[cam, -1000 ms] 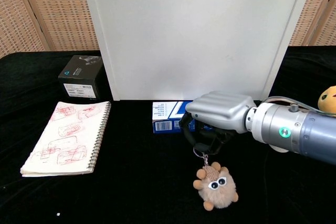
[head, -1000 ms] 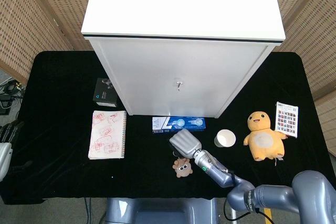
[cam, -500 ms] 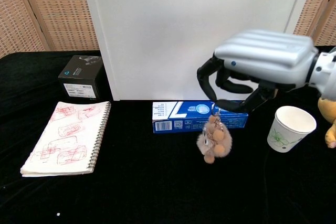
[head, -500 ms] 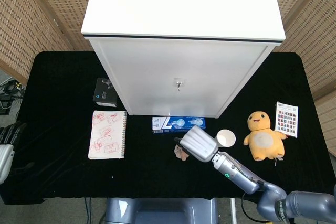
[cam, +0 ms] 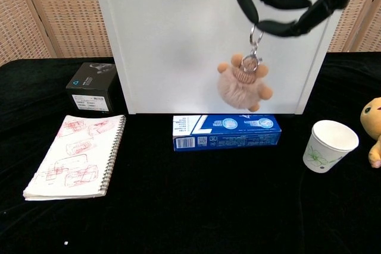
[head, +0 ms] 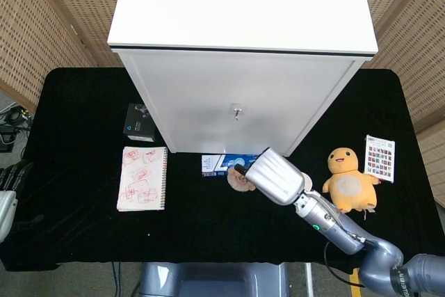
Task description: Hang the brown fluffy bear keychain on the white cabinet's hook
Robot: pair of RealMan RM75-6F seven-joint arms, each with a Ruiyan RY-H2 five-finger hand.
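Chest view shows your right robot hand [cam: 297, 1] at the top of the frame, its dark fingers [cam: 280, 27] curled around the metal ring [cam: 256, 34] of the brown fluffy bear keychain [cam: 242, 81]. The bear hangs free below the ring, in front of the white cabinet [cam: 178, 40], above the blue toothpaste box [cam: 226, 132] and clear of the table [cam: 178, 218].

In the head view, the same right robot hand [head: 276, 176] is seen from its silver back, raised over the table just in front of the cabinet; a bit of the bear [head: 240, 180] pokes out at its left edge. The cabinet's hook [head: 237, 111] sits on the front face, above and a little left of the hand, and the keychain is not on it.

Your left robot hand [head: 8, 184] is only partly visible at the far left edge of the head view; you cannot tell how its fingers lie.

Also on the table: a spiral notebook [cam: 74, 156], a small black box [cam: 92, 85], a paper cup [cam: 330, 145] and a yellow plush toy [head: 349, 180].
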